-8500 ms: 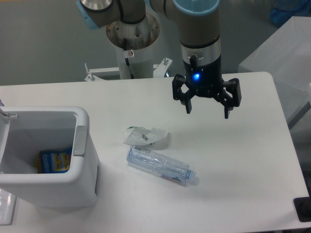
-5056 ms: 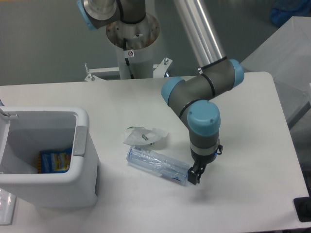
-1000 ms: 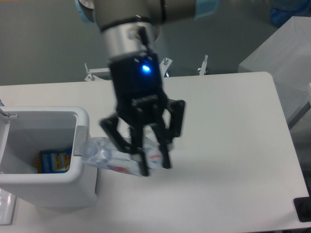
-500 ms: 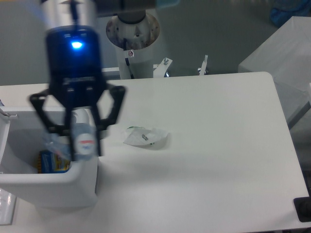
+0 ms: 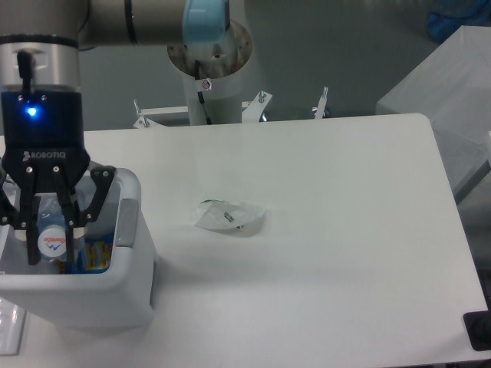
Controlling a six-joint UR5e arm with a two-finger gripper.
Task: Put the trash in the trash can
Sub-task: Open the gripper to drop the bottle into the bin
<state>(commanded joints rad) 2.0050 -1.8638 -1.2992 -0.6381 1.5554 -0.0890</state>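
One arm in your view, reaching in from the top left, its gripper (image 5: pixel 51 244) hanging above the mouth of the bin (image 5: pixel 126 295). Fingers (image 5: pixel 76 231) are closed in on the bottle (image 5: pixel 51 230), which stands cap end toward you, white cap with a red and blue mark facing the camera. Bottle sits between the fingers, over the bin's opening, above a blue and yellow packet (image 5: pixel 96 254) on the bin floor. You cannot tell whether the bottle touches the packet or the bin walls. A blue light (image 5: pixel 31 111) glows on the gripper body.

Wrapper (image 5: pixel 229 216) lies flat on the table (image 5: pixel 345 230), right of the bin and well apart from it, near the table's middle. Small green marks show on its far left edge.

Surface: white tabletop, rounded far right corner, matte, with faint shadow under the wrapper. Bin stands at the near left edge, grey strip (image 5: pixel 125 222) on its right rim.

Room: grey floor beyond the table; the arm's round base (image 5: pixel 210 50) on a white pedestal at far centre; a pale grey block (image 5: pixel 449 100) at far right; something blue (image 5: pixel 459 19) in the far right corner; a dark object (image 5: pixel 477 331) at the near right edge.
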